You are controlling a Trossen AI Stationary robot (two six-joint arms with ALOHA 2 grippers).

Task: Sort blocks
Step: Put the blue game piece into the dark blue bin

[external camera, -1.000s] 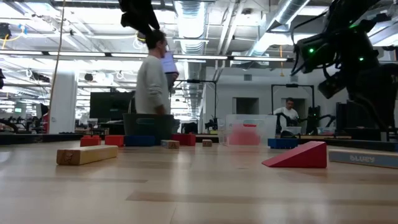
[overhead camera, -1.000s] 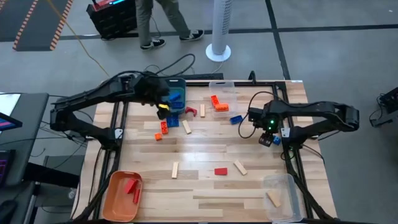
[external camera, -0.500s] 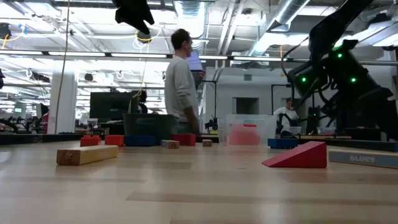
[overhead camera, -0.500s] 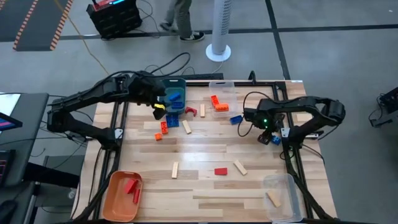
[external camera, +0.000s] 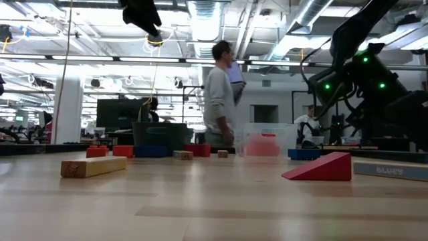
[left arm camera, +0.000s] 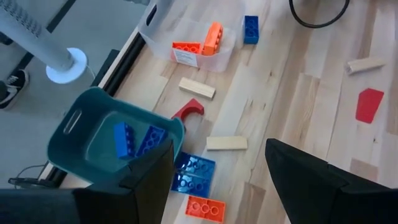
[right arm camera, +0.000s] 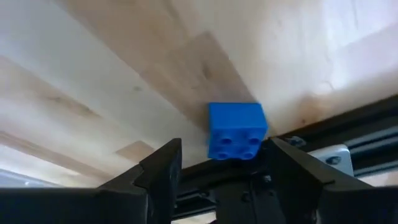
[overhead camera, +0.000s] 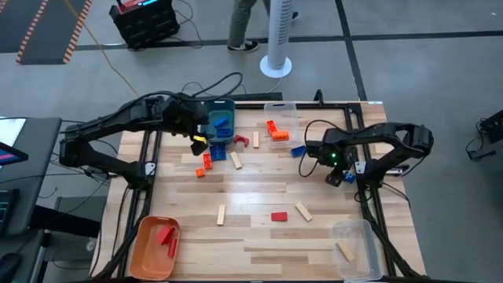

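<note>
From above, a pale plank-topped desk (overhead camera: 259, 236) stands on a grey concrete floor, with a white fan pedestal (overhead camera: 277, 47) and a person's legs (overhead camera: 245, 23) beyond its far edge. The blocks (overhead camera: 279, 216) lie scattered over the middle: red, orange, blue and plain wood. A teal bin (overhead camera: 222, 119) and a clear bin (overhead camera: 280, 118) sit along the far edge, an orange bin (overhead camera: 156, 245) and a second clear bin (overhead camera: 354, 250) at the near corners. The left gripper (overhead camera: 200, 141) hangs beside the teal bin; the right gripper (overhead camera: 336, 174) hovers near the desk's right edge.

At desk height, a wooden stick (external camera: 93, 166) and a red wedge (external camera: 319, 167) lie in the foreground, while a person (external camera: 219, 100) walks through a bright, open workshop with exposed ceiling ducts.

The left wrist view shows that arm's fingers (left arm camera: 149, 180) spread apart and empty above the teal bin, which holds two blue bricks (left arm camera: 137, 140); a red arch (left arm camera: 189, 111) lies just beside it.

The right wrist view shows its fingers (right arm camera: 163, 168) apart, either side of a small blue brick (right arm camera: 236, 130) resting at the desk's edge against the black frame; whether they touch it cannot be told.
</note>
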